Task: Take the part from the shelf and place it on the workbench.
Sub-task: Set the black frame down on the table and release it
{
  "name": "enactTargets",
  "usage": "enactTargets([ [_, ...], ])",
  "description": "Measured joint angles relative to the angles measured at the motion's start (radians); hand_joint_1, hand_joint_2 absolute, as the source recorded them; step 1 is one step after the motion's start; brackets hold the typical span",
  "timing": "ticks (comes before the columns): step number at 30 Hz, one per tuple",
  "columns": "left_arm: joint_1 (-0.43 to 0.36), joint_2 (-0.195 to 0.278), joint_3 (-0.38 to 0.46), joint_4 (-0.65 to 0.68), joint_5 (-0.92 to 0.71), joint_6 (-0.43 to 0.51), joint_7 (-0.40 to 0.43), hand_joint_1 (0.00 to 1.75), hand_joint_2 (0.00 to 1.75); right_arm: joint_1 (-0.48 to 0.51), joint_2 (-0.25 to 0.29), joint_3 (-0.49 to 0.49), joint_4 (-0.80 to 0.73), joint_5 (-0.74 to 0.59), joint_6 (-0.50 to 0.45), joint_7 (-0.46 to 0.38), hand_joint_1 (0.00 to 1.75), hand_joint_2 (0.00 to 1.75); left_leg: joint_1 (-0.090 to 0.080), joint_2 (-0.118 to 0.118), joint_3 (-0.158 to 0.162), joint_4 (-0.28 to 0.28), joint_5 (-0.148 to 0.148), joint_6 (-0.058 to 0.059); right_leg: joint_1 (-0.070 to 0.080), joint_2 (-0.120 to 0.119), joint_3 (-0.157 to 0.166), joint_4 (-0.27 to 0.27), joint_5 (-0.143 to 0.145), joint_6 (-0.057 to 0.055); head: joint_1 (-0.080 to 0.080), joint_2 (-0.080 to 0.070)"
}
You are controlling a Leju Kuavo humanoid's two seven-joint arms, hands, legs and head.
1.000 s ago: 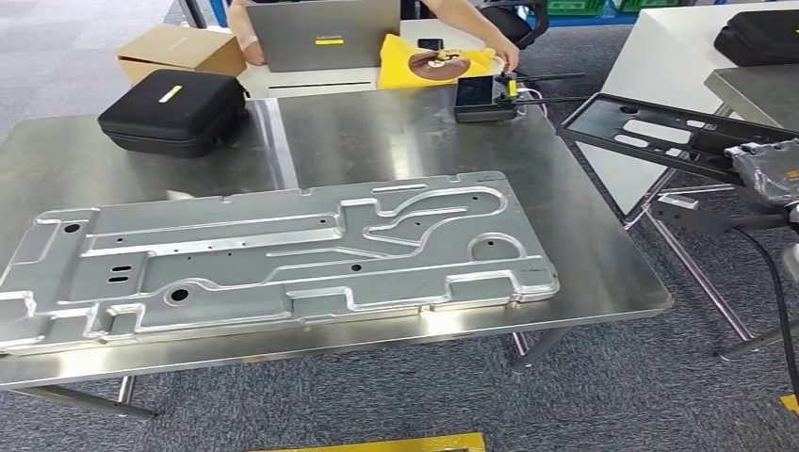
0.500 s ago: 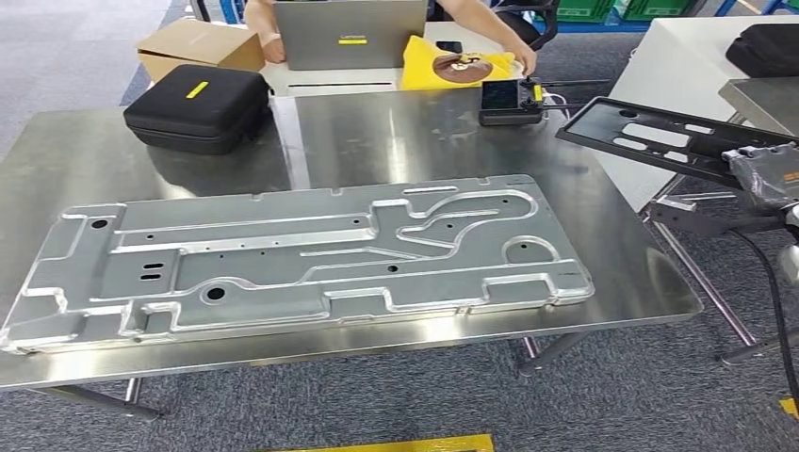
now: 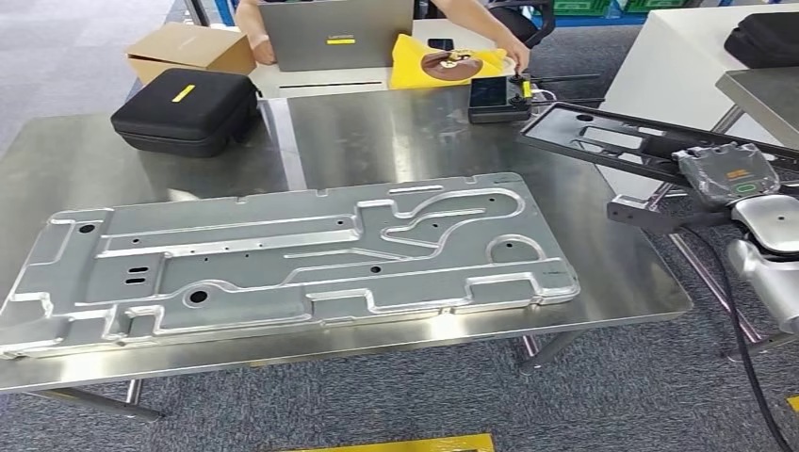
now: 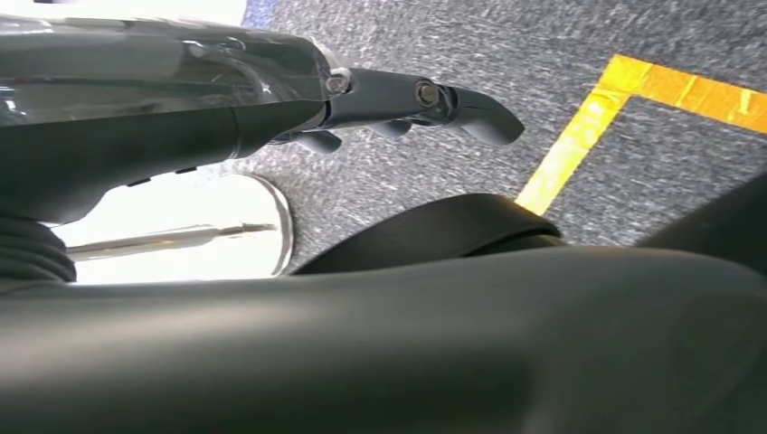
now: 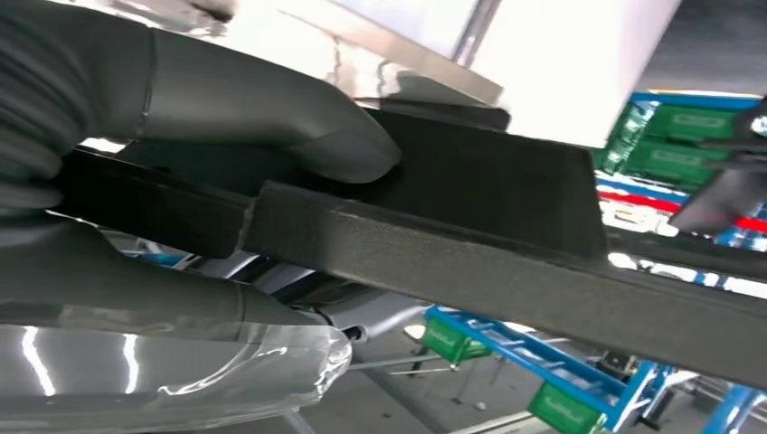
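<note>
My right hand (image 3: 725, 174) grips a long black flat part (image 3: 603, 132) with cut-outs, held in the air off the workbench's right end, its far tip over the bench's back right corner. In the right wrist view the grey thumb (image 5: 298, 127) presses on the black part (image 5: 470, 235). The steel workbench (image 3: 415, 141) carries a large silver stamped panel (image 3: 283, 254) across its near half. My left hand (image 4: 425, 99) hangs over the carpet with its fingers stretched out and nothing in it.
A black zip case (image 3: 184, 111) sits at the bench's back left, a small black device (image 3: 497, 97) at the back right. Behind, a person works at a laptop (image 3: 334, 33) beside a cardboard box (image 3: 188, 52). A white table (image 3: 678, 66) stands on the right. Yellow floor tape (image 3: 396, 443) runs below.
The camera drifted only slightly, barely shifting the whole scene. The right hand and the black part now sit farther left in view, closer to the bench's right end.
</note>
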Motion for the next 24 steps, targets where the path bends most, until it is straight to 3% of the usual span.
enactTargets([
  [12, -0.007, -0.001, -0.015, 0.000, 0.000, -0.012, 0.009, 0.00, 1.75, -0.001, 0.330, 0.075, 0.091, 0.022, -0.073, 0.057, 1.75, 1.75, 0.000, 0.003, 0.000, -0.001, -0.001, -0.007, 0.001, 0.002, 0.000, 0.000, 0.000, -0.001, 0.000, 0.000],
  [17, -0.005, -0.001, -0.015, 0.000, 0.000, -0.012, 0.009, 0.00, 1.75, 0.011, 0.395, 0.103, 0.096, 0.034, -0.074, 0.046, 1.75, 1.75, -0.001, 0.003, 0.000, 0.000, -0.001, -0.007, -0.001, 0.002, 0.001, -0.001, 0.000, -0.001, 0.000, 0.000],
  [24, -0.001, -0.001, -0.015, 0.000, 0.000, -0.012, 0.009, 0.00, 1.75, 0.063, 0.443, 0.173, 0.063, 0.052, -0.048, 0.004, 1.75, 1.75, -0.002, 0.003, 0.000, 0.000, -0.001, -0.007, -0.002, 0.002, 0.001, -0.002, 0.000, -0.001, 0.000, 0.000],
])
